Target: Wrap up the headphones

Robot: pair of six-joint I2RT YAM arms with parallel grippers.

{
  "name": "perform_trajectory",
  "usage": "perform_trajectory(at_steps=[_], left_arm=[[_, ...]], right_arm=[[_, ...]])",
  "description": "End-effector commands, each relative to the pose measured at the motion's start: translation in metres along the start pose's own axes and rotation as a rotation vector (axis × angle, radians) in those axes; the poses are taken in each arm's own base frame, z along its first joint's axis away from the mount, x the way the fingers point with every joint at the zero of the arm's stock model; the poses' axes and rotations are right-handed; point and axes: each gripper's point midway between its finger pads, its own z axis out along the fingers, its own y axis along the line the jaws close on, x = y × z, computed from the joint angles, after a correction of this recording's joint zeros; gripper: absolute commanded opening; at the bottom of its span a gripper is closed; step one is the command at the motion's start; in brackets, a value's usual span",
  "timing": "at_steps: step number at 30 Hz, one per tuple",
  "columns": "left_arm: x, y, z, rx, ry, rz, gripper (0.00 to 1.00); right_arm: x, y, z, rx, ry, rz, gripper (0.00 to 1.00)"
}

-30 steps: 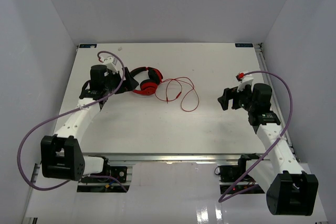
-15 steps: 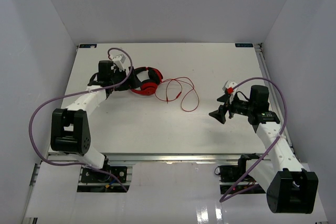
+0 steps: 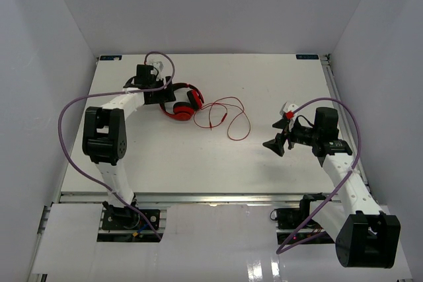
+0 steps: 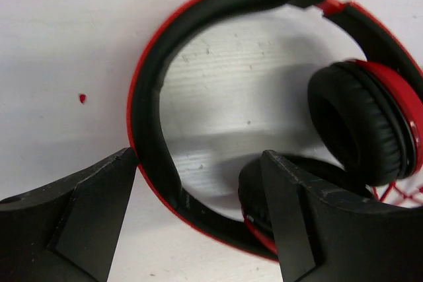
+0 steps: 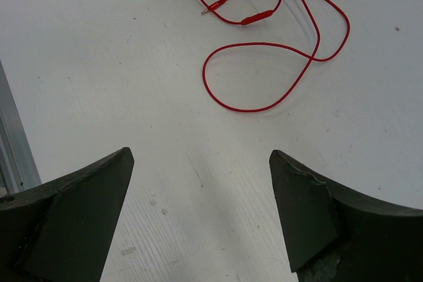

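While the cord (image 5: 259, 16) lies loose, I line up the first hold

Since no wrapping has begun, the headphones (image 4: 149, 97) lie flat on the surface (image 5: 99, 64). My left pincer (image 4: 198, 163) gapes across their headband, one finger outside it; next it should clamp there. My right pincer (image 5: 201, 156), also spread and empty, hangs well right of the headphones, just short of the cord's loops, which it must reach and pinch

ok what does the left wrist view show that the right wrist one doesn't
Left wrist only: the headphones, headband and an ear pad, the band between the fingers of the open left gripper. Right wrist only: the cord in loose loops with its plug, ahead of the open right gripper. Both: the table and red cord, a sliver in the left view.
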Motion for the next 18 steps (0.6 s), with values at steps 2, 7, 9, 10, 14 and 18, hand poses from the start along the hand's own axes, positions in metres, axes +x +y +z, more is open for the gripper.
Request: perform_trajectory(at_steps=[2, 7, 9, 10, 14, 18], left_arm=[[-0.033, 0.02, -0.002, -0.147, -0.066, 0.058, 0.86], [-0.038, 0.021, 0.003, -0.154, -0.073, 0.096, 0.82], [-0.038, 0.023, 0.008, -0.156, -0.069, 0.108, 0.8], [-0.039, 0.024, 0.01, -0.154, -0.07, 0.112, 0.79], [-0.049, 0.015, 0.015, -0.093, -0.091, 0.209, 0.75], [-0.045, 0.008, 0.028, -0.012, -0.07, 0.34, 0.72]], right_arm=[[-0.002, 0.004, 0.0, -0.02, -0.009, -0.007, 0.9], [-0.001, 0.004, -0.001, -0.02, -0.007, -0.007, 0.9], [-0.001, 0.004, 0.0, -0.021, -0.006, -0.007, 0.9], [-0.001, 0.003, 0.0, -0.02, -0.006, -0.009, 0.9], [0.0, 0.003, -0.001, -0.018, -0.004, -0.012, 0.9], [0.0, 0.004, -0.001, -0.023, -0.003, -0.011, 0.9]])
